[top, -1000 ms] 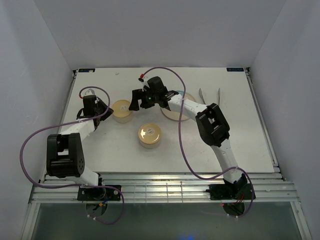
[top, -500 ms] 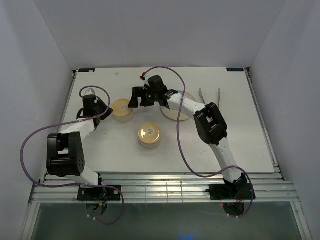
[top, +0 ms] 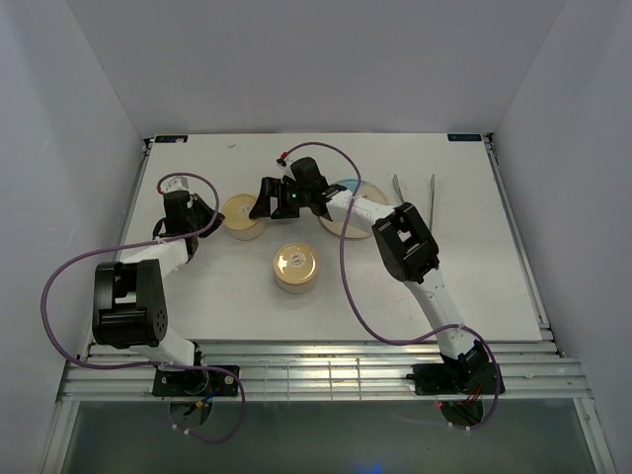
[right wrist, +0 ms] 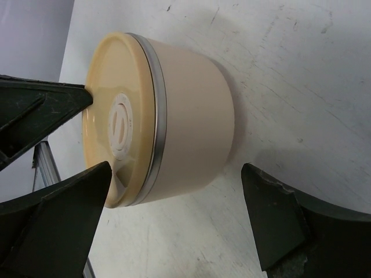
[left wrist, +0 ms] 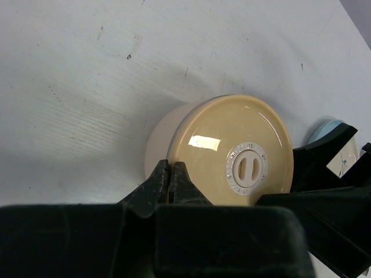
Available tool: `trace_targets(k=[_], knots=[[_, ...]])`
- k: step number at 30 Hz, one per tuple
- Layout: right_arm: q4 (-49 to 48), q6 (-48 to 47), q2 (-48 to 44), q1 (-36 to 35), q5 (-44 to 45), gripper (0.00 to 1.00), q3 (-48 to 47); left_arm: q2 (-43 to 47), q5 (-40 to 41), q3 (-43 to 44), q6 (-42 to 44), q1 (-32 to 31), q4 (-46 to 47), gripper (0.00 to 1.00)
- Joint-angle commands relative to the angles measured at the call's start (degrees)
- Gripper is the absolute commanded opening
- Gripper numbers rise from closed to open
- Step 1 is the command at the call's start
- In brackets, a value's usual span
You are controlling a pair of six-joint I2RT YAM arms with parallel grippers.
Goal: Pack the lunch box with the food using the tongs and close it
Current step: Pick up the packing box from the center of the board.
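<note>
The lunch box is two round tins with tan lids. The far tin [top: 240, 217] stands between my two grippers; the near tin [top: 294, 267] stands alone. My left gripper [top: 204, 212] is shut, its tips [left wrist: 170, 171] against the rim of the far tin's lid [left wrist: 232, 150], with nothing between them. My right gripper [top: 262, 202] is wide open at that tin's right side. In the right wrist view the tin [right wrist: 191, 121] lies just beyond the open gripper [right wrist: 174, 220]. The tongs [top: 398, 190] lie at the back right. I cannot make out the food.
A cream and light-blue plate [top: 334, 223] sits right of the far tin, partly under my right arm. White walls close in the table at the left, back and right. Purple cables loop over both arms.
My left gripper has closed at the lid's rim. My right gripper has turned and come down a little beside the far tin, uncovering more of the plate.
</note>
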State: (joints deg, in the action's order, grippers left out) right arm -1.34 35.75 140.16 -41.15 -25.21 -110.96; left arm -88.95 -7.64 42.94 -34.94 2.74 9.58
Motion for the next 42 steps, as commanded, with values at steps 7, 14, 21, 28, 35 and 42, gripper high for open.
trace_targets(k=[7, 14, 21, 28, 35, 42], knots=[[-6.2, 4.6, 3.5, -0.4, -3.4, 0.98, -4.1, -6.1, -1.0, -4.9, 2.8, -0.3, -7.7, 0.0], [-8.0, 5.9, 4.1, -0.6, -4.8, 0.95, -5.1, -6.4, -2.4, -5.4, 3.1, -0.3, -6.0, 0.0], [-14.1, 9.6, 4.0, -0.3, -9.6, 0.43, -3.8, -4.1, -5.2, -6.0, 2.5, -0.4, -4.2, 0.0], [-21.2, 13.1, -0.3, 1.0, -12.0, 0.08, 0.9, 2.8, -8.2, -4.6, 2.2, -1.3, -5.0, 0.04], [-19.8, 13.4, -4.4, 3.4, -13.4, 0.08, -2.6, 14.8, -7.1, -0.7, 1.0, -1.8, -9.7, 0.63], [-17.7, 11.5, -17.9, 8.4, -15.8, 0.08, 3.4, 25.3, -9.1, 3.7, 0.2, -1.9, -17.9, 0.98]])
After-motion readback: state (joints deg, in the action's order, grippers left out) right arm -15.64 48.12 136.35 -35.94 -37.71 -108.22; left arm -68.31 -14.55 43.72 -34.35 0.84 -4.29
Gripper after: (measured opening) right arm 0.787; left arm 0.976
